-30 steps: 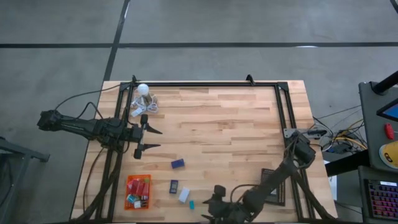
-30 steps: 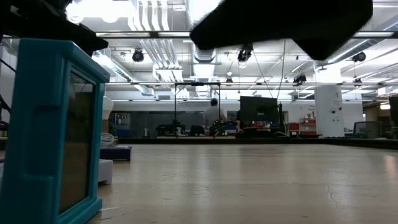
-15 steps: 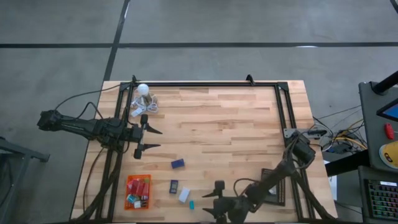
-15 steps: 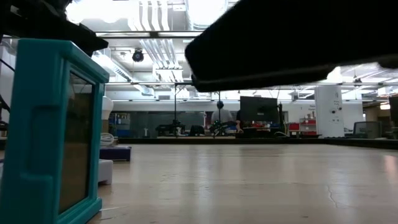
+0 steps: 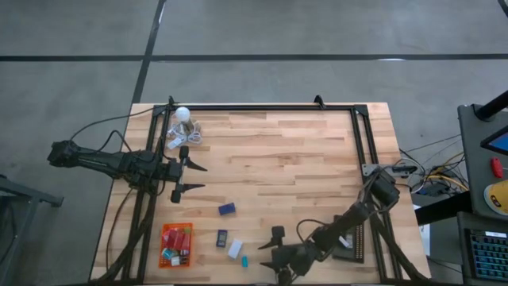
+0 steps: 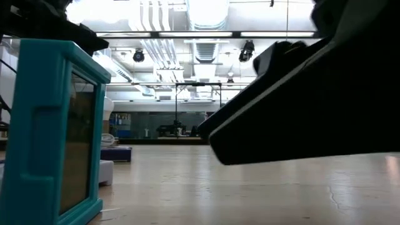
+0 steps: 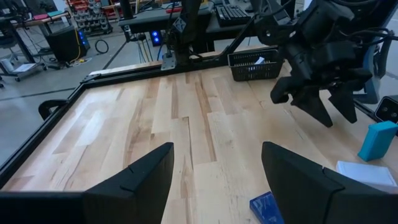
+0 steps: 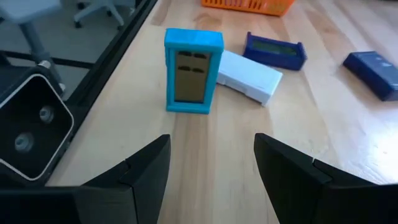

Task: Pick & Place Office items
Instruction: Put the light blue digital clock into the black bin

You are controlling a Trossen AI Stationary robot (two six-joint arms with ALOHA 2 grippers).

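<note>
Near the table's front edge lie loose office items: an upright teal block (image 8: 193, 70), a white block (image 8: 249, 76), a small dark navy piece (image 8: 273, 51) and a navy block (image 5: 227, 209). My right gripper (image 5: 268, 248) hovers open just right of the teal block (image 5: 244, 260), its fingers pointing at it, touching nothing. An orange tray (image 5: 176, 244) at the front left holds several red, teal and white pieces. My left gripper (image 5: 198, 177) waits open above the table's left side.
A white bulb-like thing (image 5: 182, 114) with a coiled cord lies at the far left corner. A black ribbed tray (image 5: 355, 242) sits under the right arm at the front right. A black frame (image 5: 262, 107) runs along the table's edges. The bare wood in the middle offers free room.
My right gripper has sunk toward the table, shifted a little away from the near edge and rolled about its own axis, so its two fingers now show farther apart from above. It stays open.
</note>
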